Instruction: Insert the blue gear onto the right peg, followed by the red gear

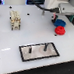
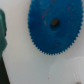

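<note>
A white table (image 1: 7, 39) carries the scene, with the black-edged white plate (image 1: 39, 51) serving as its landmark near the front edge. The Franka arm (image 1: 61, 6) hangs above the far side of the plate, toward the exterior view's right. Its gripper (image 1: 58, 19) hovers directly over the blue gear (image 1: 60, 23), holding nothing; how far its jaws stand apart cannot be told. The blue gear lies flat beyond the plate, its centre hole (image 2: 54, 22) plain in the wrist view. The red gear (image 1: 59, 31) sits just beside it, nearer the plate. The right peg (image 1: 44, 46) stands bare and upright on the plate.
</note>
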